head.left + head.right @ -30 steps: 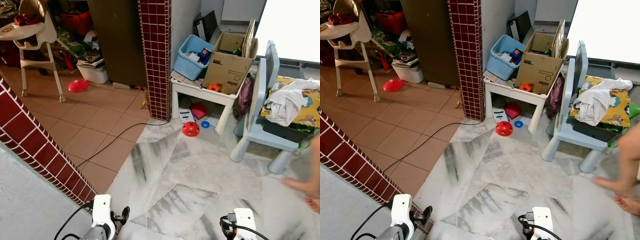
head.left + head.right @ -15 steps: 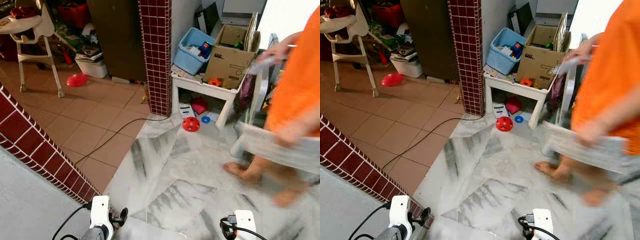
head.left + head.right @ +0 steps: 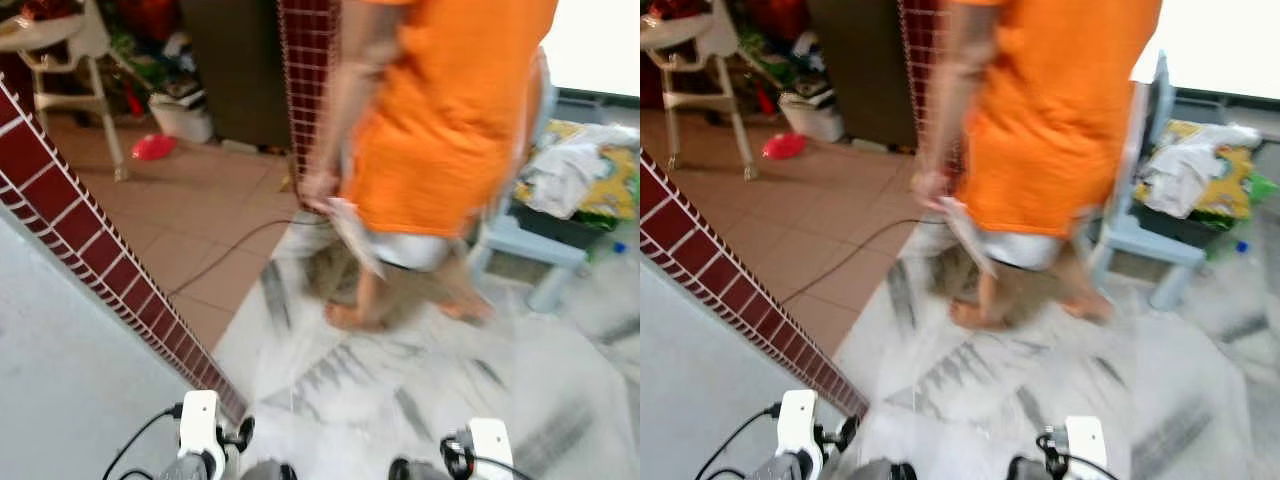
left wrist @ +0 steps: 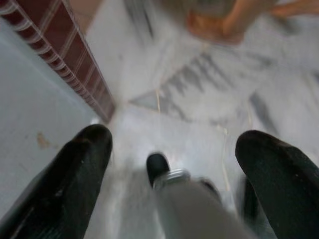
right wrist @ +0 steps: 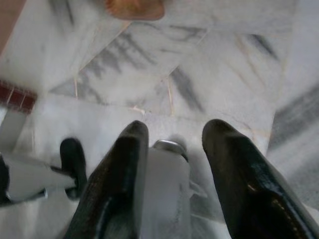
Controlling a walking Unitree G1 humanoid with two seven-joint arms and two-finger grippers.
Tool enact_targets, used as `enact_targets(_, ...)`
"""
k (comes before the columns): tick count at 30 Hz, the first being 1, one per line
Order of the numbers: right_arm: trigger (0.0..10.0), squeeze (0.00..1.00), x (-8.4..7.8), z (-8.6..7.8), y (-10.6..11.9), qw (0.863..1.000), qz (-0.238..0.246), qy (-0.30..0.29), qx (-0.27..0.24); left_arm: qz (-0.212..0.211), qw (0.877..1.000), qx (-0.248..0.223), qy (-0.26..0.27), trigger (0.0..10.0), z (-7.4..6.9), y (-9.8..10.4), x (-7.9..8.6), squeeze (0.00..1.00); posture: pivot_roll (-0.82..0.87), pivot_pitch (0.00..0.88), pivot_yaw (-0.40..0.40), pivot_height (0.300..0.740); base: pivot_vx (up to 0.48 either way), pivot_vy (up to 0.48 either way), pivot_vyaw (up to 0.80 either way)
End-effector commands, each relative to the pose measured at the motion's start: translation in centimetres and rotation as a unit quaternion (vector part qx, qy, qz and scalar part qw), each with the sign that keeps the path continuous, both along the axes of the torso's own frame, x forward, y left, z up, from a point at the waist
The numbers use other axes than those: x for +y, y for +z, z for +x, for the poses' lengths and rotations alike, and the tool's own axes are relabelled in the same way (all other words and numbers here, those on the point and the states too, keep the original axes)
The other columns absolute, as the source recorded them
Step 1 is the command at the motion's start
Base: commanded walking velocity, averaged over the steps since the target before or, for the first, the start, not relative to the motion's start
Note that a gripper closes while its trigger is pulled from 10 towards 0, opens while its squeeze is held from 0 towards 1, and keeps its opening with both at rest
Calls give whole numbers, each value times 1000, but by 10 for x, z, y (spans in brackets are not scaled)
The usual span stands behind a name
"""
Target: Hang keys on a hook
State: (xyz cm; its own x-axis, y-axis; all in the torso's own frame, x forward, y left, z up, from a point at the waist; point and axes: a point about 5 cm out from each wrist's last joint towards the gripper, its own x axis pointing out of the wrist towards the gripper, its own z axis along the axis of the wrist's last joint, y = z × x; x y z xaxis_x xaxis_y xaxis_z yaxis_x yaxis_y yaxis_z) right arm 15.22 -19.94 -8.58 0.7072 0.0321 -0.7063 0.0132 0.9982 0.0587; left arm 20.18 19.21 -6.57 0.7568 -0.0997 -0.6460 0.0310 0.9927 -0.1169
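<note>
Floor: grey-veined marble floor (image 3: 400,390) in the foreground, blurred; it gives way to terracotta tiles (image 3: 170,215) at the far left.
Low wall: a pale wall capped with red tile edging (image 3: 90,250) runs slantwise along the left side, ending near the left arm.
Room: a white high chair (image 3: 70,50) stands in the far left corner with a red toy (image 3: 152,147) on the tiles beside it; a black cable (image 3: 225,258) trails over the tiles onto the marble. At the right edge sits a pale blue chair (image 3: 535,250) heaped with clothes (image 3: 575,175).
Person: a person in an orange shirt (image 3: 450,110), barefoot, stands in the middle of the marble, a hand (image 3: 320,187) hanging with something pale and flat in it; too blurred to say what.
Left gripper (image 4: 174,164): high over the marble, fingers well apart, nothing between them.
Right gripper (image 5: 174,149): high over the marble, fingers apart, nothing gripped.
Keys and hook: I cannot make out either anywhere.
Change: a second ago only a bare foot showed at the right edge; half a second ago the person was by the blue chair; now they block the red-tiled pillar and the white table with its boxes. The camera has swung too.
</note>
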Motion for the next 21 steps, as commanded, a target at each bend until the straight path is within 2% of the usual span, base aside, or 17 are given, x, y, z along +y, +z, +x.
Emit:
enact_targets(1,10000,0,1,1,0,1000,4,4,5,-3,1000,23,1,10000,-14,-8,0,0,-66,100,60,721,-289,0,0)
enact_targets(21,10000,0,4,-3,-2,1000,10,3,7,-1,1000,23,-2,10000,-15,-8,2,0,-64,104,64,721,-288,0,0)
